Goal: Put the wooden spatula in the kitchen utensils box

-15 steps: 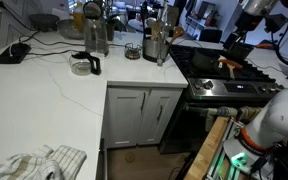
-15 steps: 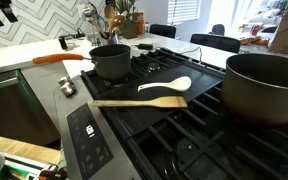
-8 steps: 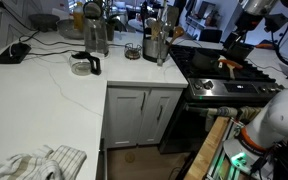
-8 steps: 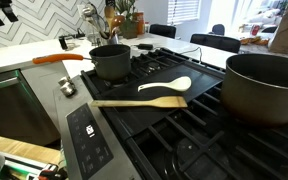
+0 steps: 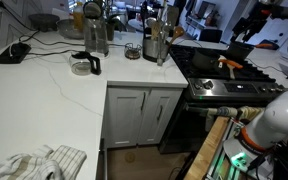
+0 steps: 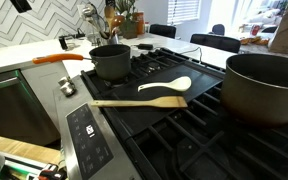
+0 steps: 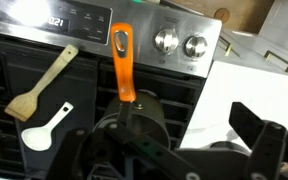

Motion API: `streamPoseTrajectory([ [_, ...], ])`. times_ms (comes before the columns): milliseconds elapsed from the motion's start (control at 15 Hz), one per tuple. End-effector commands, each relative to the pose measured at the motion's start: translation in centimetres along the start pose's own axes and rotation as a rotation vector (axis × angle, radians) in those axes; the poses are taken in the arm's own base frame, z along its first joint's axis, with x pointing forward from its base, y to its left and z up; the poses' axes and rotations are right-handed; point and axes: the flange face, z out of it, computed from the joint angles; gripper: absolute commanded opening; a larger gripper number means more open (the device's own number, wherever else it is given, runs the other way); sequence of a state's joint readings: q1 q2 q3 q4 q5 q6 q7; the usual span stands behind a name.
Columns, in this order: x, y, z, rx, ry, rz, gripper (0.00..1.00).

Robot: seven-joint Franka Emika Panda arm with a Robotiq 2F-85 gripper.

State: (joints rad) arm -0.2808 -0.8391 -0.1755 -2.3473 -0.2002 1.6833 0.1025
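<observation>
The wooden spatula (image 6: 139, 101) lies flat on the black stove top, next to a white spoon (image 6: 166, 86). It also shows in the wrist view (image 7: 42, 85), upper left. The kitchen utensils box (image 5: 156, 45) is a shiny steel cylinder that holds utensils and stands on the white counter beside the stove. My gripper (image 7: 174, 150) is open and empty. It hangs high above the small pot (image 7: 129, 115) and the counter edge, well away from the spatula. In an exterior view only its tip (image 6: 22, 5) shows at the top edge.
A small pot with an orange handle (image 6: 109, 62) and a large dark pot (image 6: 264, 85) stand on the stove. A taller glass jug (image 5: 96, 30), a small wire cup (image 5: 133, 50) and a glass pot (image 5: 82, 66) are on the counter (image 5: 54, 100). A cloth (image 5: 34, 163) lies at the front.
My arm has risen and shifted, so the gripper has almost left the top of the stove view. The spatula and other objects have not moved.
</observation>
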Motion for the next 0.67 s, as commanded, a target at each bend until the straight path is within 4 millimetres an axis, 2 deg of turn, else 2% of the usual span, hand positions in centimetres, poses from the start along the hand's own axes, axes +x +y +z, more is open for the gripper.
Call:
streamPoseTrajectory([
  [0, 3.2, 6.4, 0.7, 0.015, -0.041, 0.199, 1.0],
  [200, 5.1, 11.8, 2.4, 0.039, -0.081, 0.337, 1.0],
  [333, 6.3, 14.9, 4.2, 0.042, -0.107, 0.419, 1.0],
  [600, 8.1, 20.1, 8.2, 0.043, -0.149, 0.527, 1.0],
])
